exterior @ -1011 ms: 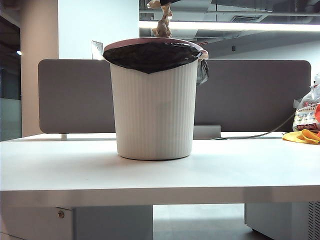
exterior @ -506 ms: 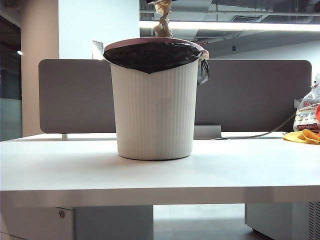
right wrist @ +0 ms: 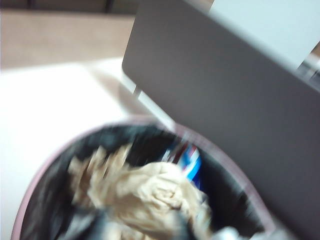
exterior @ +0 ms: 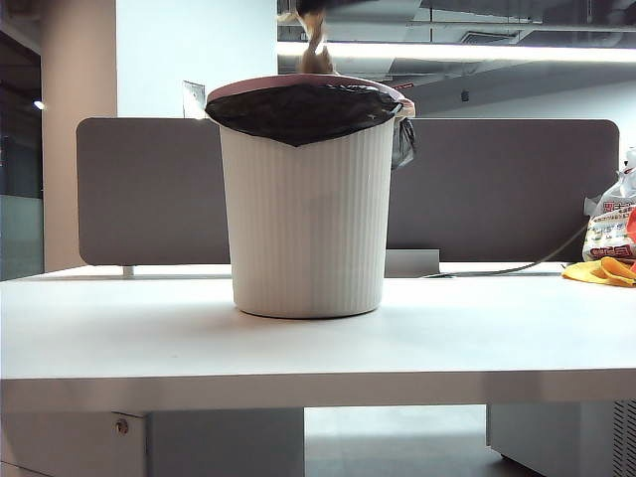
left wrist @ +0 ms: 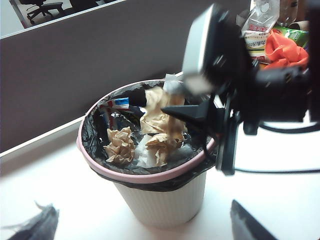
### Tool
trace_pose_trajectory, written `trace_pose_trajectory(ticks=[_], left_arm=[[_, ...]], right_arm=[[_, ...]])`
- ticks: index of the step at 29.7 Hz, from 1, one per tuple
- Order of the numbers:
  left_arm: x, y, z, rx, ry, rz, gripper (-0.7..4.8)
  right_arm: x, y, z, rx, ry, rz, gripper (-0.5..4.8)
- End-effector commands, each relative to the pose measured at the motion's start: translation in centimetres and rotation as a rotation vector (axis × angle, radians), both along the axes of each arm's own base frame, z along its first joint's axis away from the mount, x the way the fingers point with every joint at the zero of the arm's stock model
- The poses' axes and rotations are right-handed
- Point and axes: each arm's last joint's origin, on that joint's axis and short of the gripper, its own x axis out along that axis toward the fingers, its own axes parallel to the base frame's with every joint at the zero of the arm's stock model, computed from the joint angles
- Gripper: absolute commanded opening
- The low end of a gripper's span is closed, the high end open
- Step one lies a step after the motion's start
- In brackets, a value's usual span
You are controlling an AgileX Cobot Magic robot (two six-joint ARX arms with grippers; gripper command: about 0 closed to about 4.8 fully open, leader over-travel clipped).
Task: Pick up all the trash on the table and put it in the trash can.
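Note:
The trash can (exterior: 308, 219), white and ribbed with a pink rim and black liner, stands mid-table (exterior: 298, 348). My right gripper (left wrist: 162, 106) hangs over its mouth, barely showing at the exterior view's top (exterior: 310, 6). A beige paper wad (left wrist: 159, 117) dangles between its fingers down to the rim (exterior: 316, 60). Blur in the right wrist view hides whether the right gripper (right wrist: 135, 227) still grips this wad (right wrist: 150, 195). Two more wads (left wrist: 120, 145) (left wrist: 161, 145) lie inside the can. My left gripper (left wrist: 142, 230) hovers open and empty beside the can (left wrist: 165, 205).
A grey partition panel (exterior: 149, 189) runs behind the can. At the table's right end lie a white printed bag (exterior: 608, 229), a yellow-orange item (exterior: 601, 270) and a cable (exterior: 517, 266). An orange cloth (left wrist: 285, 50) lies behind the right arm.
The hanging wad has sunk closer to the can's rim and now shows blurred. The right gripper above it has shifted slightly left. The can has stayed put.

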Motion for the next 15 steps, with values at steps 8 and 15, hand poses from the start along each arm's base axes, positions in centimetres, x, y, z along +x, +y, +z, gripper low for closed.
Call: trace_pose_trajectory(ticks=[8, 15], left_arm=[[-0.2, 0.1, 0.3, 0.009, -0.029, -0.004, 4.79], [-0.2, 0.1, 0.3, 0.009, -0.027, -0.004, 4.79]], right_arm=[[-1.1, -0.7, 2.9, 0.087, -0.135, -0.001, 2.58], [1.5, 0.3, -2.6, -0.056, 0.108, -0.01, 2.43]])
